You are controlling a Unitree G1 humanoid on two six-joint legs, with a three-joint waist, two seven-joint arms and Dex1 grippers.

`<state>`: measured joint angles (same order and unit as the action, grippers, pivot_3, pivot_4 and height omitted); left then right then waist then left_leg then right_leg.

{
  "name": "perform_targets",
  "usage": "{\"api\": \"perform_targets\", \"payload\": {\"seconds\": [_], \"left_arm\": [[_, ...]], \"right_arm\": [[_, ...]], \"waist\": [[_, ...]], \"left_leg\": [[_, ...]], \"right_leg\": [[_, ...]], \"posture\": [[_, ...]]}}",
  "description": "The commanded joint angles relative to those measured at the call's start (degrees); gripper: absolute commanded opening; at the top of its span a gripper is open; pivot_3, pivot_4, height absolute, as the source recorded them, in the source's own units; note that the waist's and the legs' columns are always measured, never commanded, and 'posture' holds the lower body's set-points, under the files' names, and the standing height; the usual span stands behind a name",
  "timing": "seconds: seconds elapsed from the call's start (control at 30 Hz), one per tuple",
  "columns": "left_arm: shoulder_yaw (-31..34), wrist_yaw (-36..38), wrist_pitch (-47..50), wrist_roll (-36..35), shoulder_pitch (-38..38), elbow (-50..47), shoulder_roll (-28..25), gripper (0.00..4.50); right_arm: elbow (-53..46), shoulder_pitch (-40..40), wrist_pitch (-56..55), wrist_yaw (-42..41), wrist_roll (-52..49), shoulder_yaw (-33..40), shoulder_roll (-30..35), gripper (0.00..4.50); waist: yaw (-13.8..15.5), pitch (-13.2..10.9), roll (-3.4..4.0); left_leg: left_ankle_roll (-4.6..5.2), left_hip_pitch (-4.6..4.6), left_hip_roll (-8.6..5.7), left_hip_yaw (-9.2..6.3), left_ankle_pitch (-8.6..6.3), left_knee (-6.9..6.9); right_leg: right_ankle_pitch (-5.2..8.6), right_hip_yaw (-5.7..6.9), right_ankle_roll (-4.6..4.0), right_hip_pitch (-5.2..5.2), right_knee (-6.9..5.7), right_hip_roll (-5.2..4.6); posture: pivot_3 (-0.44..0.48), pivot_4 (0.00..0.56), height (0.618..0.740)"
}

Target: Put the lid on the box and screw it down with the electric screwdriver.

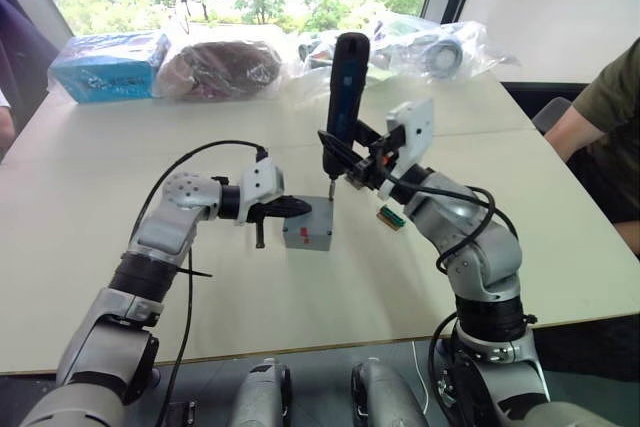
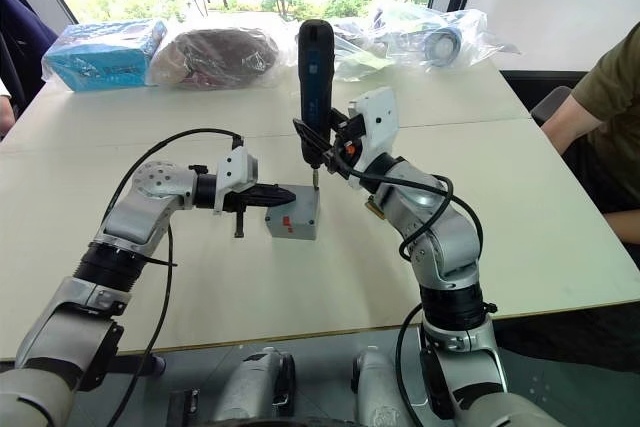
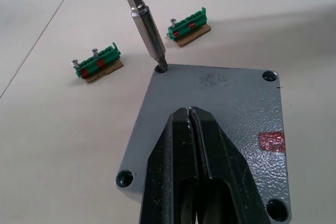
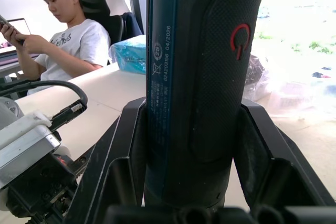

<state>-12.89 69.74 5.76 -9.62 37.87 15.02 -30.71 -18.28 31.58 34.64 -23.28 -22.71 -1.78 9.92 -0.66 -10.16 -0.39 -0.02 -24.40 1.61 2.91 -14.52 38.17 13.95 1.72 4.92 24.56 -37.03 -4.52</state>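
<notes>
The grey lid [image 3: 220, 108] lies on the box [image 1: 305, 246] at the middle of the table, with a red mark [image 3: 272, 141] on its top. My left gripper [image 3: 189, 113] is shut and rests on the lid, reaching in from the left. My right gripper [image 1: 347, 155] is shut on the black electric screwdriver [image 1: 347, 82] and holds it upright. The metal bit [image 3: 149, 32] sits in the lid's far corner screw hole. The other three corner holes show as open holes.
Two green connector blocks [image 3: 97, 64] [image 3: 189, 24] lie on the table just to the right of the box. A blue packet [image 1: 110, 64] and plastic bags [image 1: 220, 67] line the far edge. One person [image 1: 605, 117] sits at the right, another [image 4: 63, 35] sits to the left.
</notes>
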Motion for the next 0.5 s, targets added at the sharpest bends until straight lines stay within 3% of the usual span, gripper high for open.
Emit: {"api": "perform_targets", "payload": {"seconds": [0.03,0.5], "left_arm": [[-2.06,0.84,0.87,2.13,-1.61,-0.67,-1.04,0.00],[-2.19,0.74,1.90,2.11,-1.71,-1.42,-0.79,0.00]], "right_arm": [[-1.34,0.70,-3.88,-0.49,0.57,0.03,0.18,1.72],[-0.96,-2.67,-3.77,-2.72,1.38,-3.87,1.14,1.72]], "waist": [[-0.03,0.00,0.00],[0.01,0.10,-0.07]], "left_leg": [[0.00,0.00,0.00,0.00,0.00,0.00],[0.00,0.07,0.01,0.00,0.00,0.00]], "right_leg": [[0.00,0.00,0.00,0.00,0.00,0.00],[0.00,0.00,0.00,-0.06,0.00,0.00]], "posture": [[0.000,0.150,0.740],[0.000,0.150,0.740]]}}
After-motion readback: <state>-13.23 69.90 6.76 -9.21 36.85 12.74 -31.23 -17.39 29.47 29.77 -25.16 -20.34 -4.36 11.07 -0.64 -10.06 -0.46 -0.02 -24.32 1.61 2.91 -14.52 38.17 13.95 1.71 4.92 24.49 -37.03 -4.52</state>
